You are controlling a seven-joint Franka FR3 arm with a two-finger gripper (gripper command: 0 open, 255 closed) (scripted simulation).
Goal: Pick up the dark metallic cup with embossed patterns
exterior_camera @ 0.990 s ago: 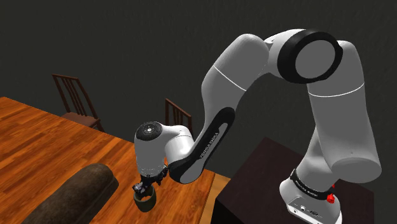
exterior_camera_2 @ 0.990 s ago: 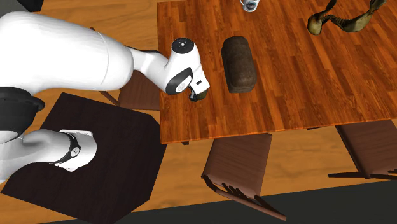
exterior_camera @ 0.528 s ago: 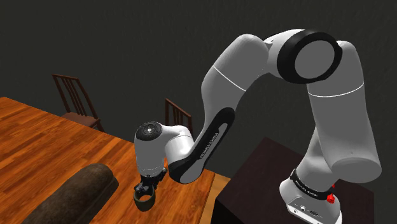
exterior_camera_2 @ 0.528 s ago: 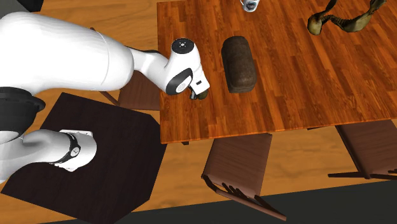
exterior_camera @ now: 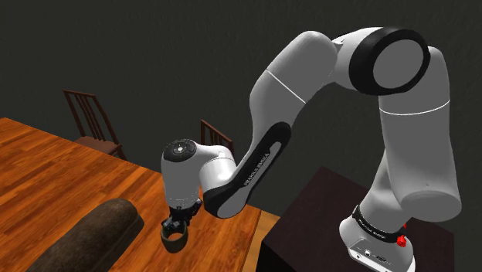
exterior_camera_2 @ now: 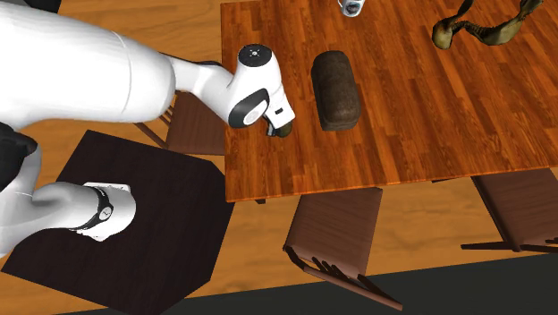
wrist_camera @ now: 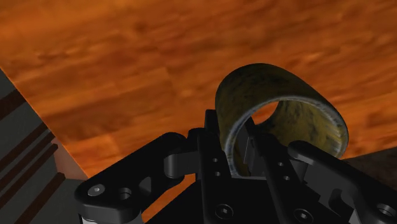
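- Pale lettering runs lengthwise along the black panel on the arm's forearm link, near the shoulder view's centre; it is too small to read.
- Pale lettering rings the black base band, at 4 o'clock in that view; this too is illegible.
- No other writing can be read.

The cup was a dull olive-yellow mottled with dark blotches, its rim edged in paler grey. The fingers at its wall were plain black against a worktop of warm orange-brown wood streaked with darker grain. The arm was white with black joint bands and a small red mark at its base — the stand beneath was a very dark brown and the wall behind a flat dark grey — while the long rounded lump was speckled dark brown, the chair reddish brown and the floor lighter orange planks.
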